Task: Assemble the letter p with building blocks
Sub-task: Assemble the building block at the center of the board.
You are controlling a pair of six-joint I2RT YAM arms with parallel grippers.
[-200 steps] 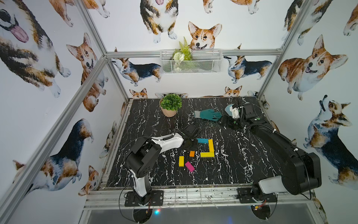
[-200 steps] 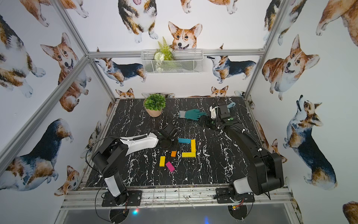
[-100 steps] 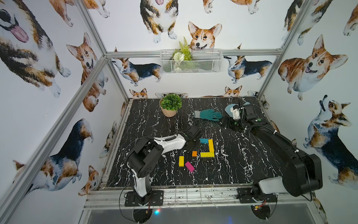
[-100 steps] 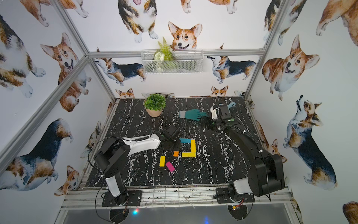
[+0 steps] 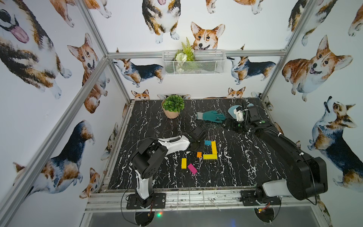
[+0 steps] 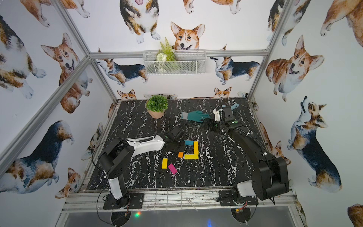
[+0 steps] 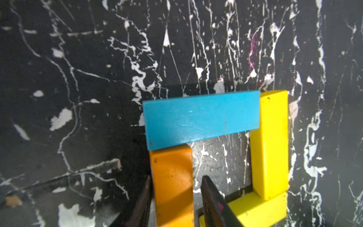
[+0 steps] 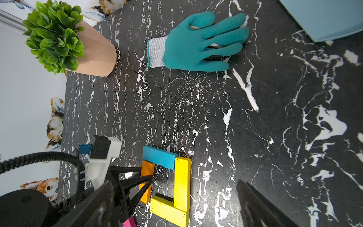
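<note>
Four building blocks form an open square: a teal-blue bar (image 7: pixel 201 117) across the far side, a yellow bar (image 7: pixel 270 141) beside it, a second yellow bar (image 7: pixel 261 208) at the near side, and an orange bar (image 7: pixel 172 184) butting the teal one's end. My left gripper (image 7: pixel 176 177) straddles the orange bar, jaws slightly parted, with a gap at one finger (image 7: pixel 210 192). In both top views the wrist covers most of the orange bar (image 5: pixel 199 154). A loose yellow bar (image 5: pixel 183 163) and a magenta bar (image 5: pixel 192 169) lie nearer the front. My right gripper (image 8: pixel 174 182) hangs open at back right (image 5: pixel 225 123).
A teal glove (image 5: pixel 213 116) and a light-blue toy pan (image 5: pixel 233 109) lie at the back right by the right wrist. A potted plant (image 5: pixel 172 106) stands at the back left. A wire basket (image 5: pixel 193 62) hangs on the rear wall.
The left gripper slid the orange bar a little to the right, up to the teal bar's end, and its jaws have parted. The right arm has barely moved.
</note>
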